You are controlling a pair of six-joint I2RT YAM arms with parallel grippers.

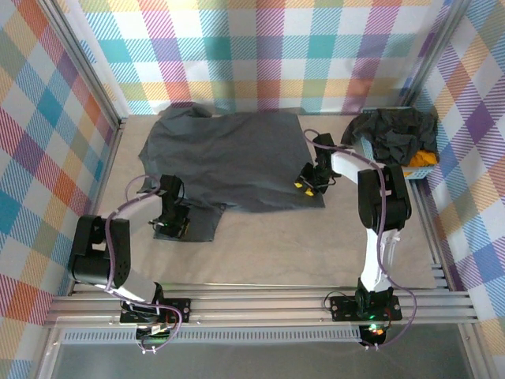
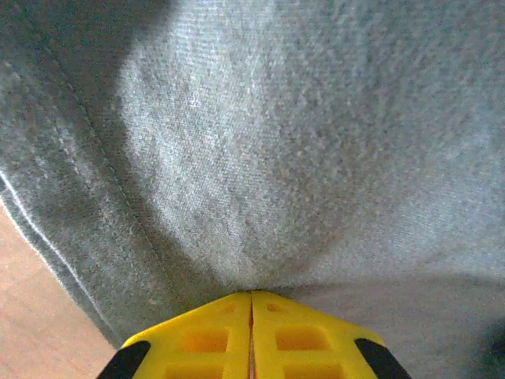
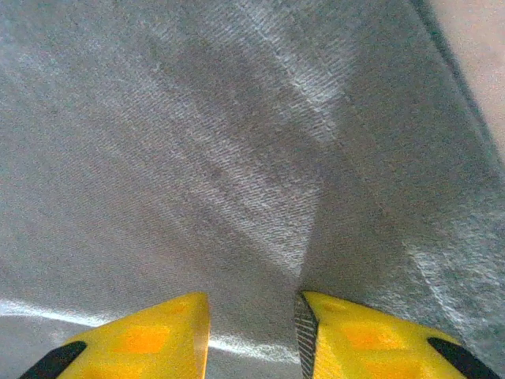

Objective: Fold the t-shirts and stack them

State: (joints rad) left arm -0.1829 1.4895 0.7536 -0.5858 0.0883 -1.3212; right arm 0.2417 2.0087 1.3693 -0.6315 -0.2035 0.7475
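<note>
A plain dark grey t-shirt (image 1: 229, 158) lies spread flat across the back half of the table. My left gripper (image 1: 172, 229) is at its near left corner. In the left wrist view the yellow fingers (image 2: 205, 339) meet, and my left gripper (image 2: 252, 294) is shut on a pinch of the grey cloth (image 2: 276, 158). My right gripper (image 1: 306, 186) sits on the shirt's near right edge. Its jaws stand a little apart with nothing filling the gap, so my right gripper (image 3: 252, 300) is part open and holds nothing.
A light blue basket (image 1: 427, 167) at the back right holds a heap of dark shirts (image 1: 398, 130) and an orange-yellow one (image 1: 414, 158). Bare table (image 1: 316, 245) runs along the front. Checked walls and a metal frame close in the sides.
</note>
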